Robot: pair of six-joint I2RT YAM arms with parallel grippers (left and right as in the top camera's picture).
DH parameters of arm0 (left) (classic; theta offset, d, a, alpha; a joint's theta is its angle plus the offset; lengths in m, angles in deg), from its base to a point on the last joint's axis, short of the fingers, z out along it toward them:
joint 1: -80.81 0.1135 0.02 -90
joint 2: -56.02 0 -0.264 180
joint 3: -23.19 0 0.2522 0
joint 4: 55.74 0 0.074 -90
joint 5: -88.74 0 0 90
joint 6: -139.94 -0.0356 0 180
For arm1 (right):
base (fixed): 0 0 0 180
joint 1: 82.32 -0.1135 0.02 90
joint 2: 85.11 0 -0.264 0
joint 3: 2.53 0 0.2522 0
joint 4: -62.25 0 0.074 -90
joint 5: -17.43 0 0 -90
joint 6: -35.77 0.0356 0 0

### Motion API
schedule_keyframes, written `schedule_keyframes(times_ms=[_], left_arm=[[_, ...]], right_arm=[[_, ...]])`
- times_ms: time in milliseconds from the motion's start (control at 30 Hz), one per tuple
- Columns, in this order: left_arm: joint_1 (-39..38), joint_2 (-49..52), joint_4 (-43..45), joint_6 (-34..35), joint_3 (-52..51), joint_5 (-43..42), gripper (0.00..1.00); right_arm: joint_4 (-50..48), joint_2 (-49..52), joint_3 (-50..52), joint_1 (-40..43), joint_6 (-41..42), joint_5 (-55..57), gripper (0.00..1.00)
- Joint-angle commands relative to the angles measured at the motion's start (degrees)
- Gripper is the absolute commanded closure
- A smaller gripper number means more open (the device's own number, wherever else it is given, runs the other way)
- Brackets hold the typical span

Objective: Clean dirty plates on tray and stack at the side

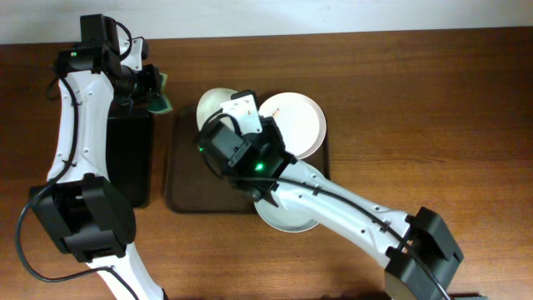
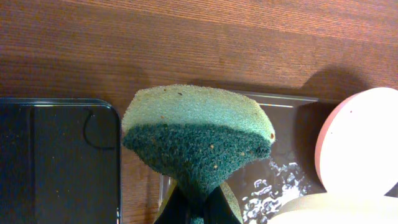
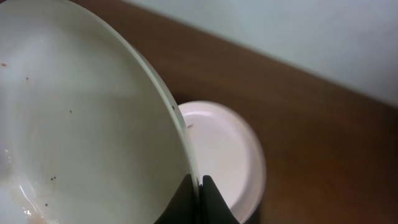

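The right end effector (image 3: 200,186) is pinched narrow on the rim of a tilted plate (image 3: 81,124), one dark finger on each face of the edge, so the plate stands steeply on its side rather than lying flat. Small brown specks dot its pale inner face. From overhead this right end effector (image 1: 237,112) sits over the far middle part of the brown tray (image 1: 187,183), and the tilted plate (image 1: 215,102) shows just to its left, over the tray's far rim. A second plate (image 1: 296,125) lies flat at the tray's far right corner, lapping over the rim there; the right wrist view shows it (image 3: 224,155) just beyond the gripped edge, apart from it. A third plate (image 1: 287,221) sits at the tray's near rim, towards the near edge of the bench (image 1: 416,83), half hidden under the right arm. The left end effector (image 1: 150,87) hangs near the far left corner of the bench, past the far end of the black tray (image 1: 129,158), and is closed on a green sponge (image 2: 199,124), squeezing its lower part between the fingers, the dark scouring side facing the camera. The sponge is well left of the tilted plate and not touching it
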Motion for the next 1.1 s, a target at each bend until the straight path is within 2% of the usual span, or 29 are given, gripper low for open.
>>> schedule_keyframes(times_ms=[0,167,300,533,1067], left_arm=[[-0.11,-0.55,0.09,0.59,0.15,0.04,0.99],[-0.11,-0.52,0.09,0.59,0.15,0.02,0.99],[-0.11,-0.52,0.09,0.59,0.15,0.04,0.99],[-0.11,-0.52,0.09,0.59,0.15,0.66,0.99],[-0.11,-0.52,0.09,0.59,0.15,0.90,0.99]], right_arm=[[-0.37,-0.20,-0.02,-2.01,-0.66,17.33,0.96],[-1.55,-0.20,-0.04,-2.73,-0.94,27.71,0.96],[-7.96,-0.20,-0.04,-3.06,-8.87,32.26,0.96],[-20.65,-0.20,-0.04,-5.46,-23.26,32.26,0.96],[-22.51,-0.20,-0.04,-6.03,-24.70,35.21,0.96]])
